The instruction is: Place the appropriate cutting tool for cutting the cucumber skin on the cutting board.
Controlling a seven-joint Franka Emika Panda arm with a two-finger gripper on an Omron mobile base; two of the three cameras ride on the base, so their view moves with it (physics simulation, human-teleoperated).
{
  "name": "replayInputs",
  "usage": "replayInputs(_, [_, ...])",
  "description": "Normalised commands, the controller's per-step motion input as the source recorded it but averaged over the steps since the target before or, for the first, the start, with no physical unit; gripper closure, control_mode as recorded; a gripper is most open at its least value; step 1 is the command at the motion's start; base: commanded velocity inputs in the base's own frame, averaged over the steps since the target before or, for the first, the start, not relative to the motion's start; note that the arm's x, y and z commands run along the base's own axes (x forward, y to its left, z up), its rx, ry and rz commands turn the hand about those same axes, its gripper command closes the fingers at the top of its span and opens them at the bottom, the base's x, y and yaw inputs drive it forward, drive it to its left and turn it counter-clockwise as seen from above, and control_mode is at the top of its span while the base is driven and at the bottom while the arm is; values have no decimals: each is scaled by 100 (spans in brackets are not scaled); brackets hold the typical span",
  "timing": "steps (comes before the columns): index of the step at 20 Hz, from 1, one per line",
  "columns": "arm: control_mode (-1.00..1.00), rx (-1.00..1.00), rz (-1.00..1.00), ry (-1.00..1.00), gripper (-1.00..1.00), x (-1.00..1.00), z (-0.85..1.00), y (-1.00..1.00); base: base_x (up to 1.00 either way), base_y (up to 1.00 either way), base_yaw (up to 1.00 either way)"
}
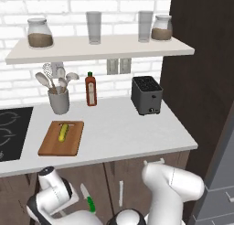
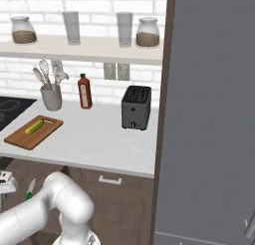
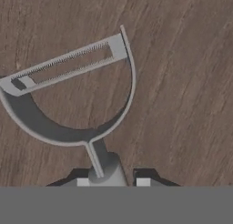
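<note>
Left base view: cucumber [image 1: 63, 132] lies on cutting board [image 1: 61, 138].

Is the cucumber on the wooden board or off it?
On. The cucumber lies flat on the cutting board, near its middle, on the counter.

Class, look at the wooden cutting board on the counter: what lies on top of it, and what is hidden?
On the cutting board lies the cucumber, lengthwise near its middle. The counter beneath the board is covered. The peeler is between the gripper fingertips, over brown wood grain.
</note>
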Motion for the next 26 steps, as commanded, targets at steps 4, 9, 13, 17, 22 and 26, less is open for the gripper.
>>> replayInputs(4, [-100, 0, 6, 0, 100, -11, 12, 8, 0, 0, 0])
replayInputs(9, [-100, 0, 3, -2, 100, -46, 85, -1, 0, 0, 0])
replayInputs(13, [-100, 0, 4, -6, 100, -69, 100, -5, 0, 0, 0])
replayInputs(17, [-100, 0, 6, -7, 100, -58, 100, -5, 0, 0, 0])
replayInputs(22, [-100, 0, 9, -10, 100, -13, 100, -7, 0, 0, 0])
replayInputs(26, [-100, 0, 10, -9, 100, 5, 100, -3, 0, 0, 0])
